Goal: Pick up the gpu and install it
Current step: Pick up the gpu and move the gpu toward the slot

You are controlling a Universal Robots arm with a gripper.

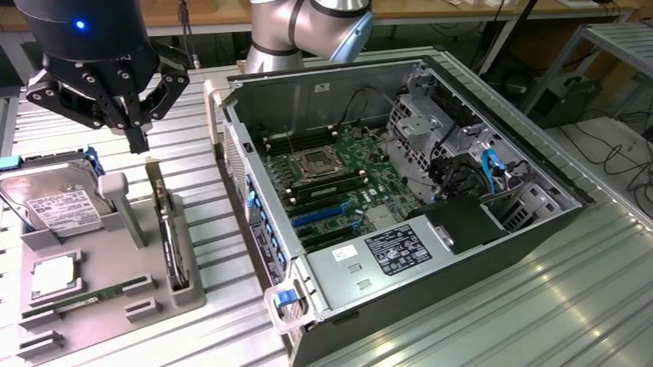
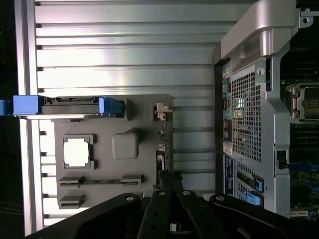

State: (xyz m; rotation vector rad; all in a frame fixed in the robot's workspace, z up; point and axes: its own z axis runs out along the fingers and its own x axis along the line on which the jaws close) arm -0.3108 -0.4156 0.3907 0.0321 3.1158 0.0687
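exterior view: claw [image 1: 137,139] pressed together above gpu [image 1: 170,229], seemingly edge-on in holder [image 1: 110,264]; hard drive [image 1: 56,202] beside.

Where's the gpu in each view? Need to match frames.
Exterior view: gpu stands on edge in the grey tray, on the side facing the case, towards that view's left.
Wrist view: gpu seen edge-on along the tray edge nearest the case.
Shared landmark: hard drive in its blue carrier, on the same tray.

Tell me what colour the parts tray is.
The tray is grey, clearest in the wrist view.
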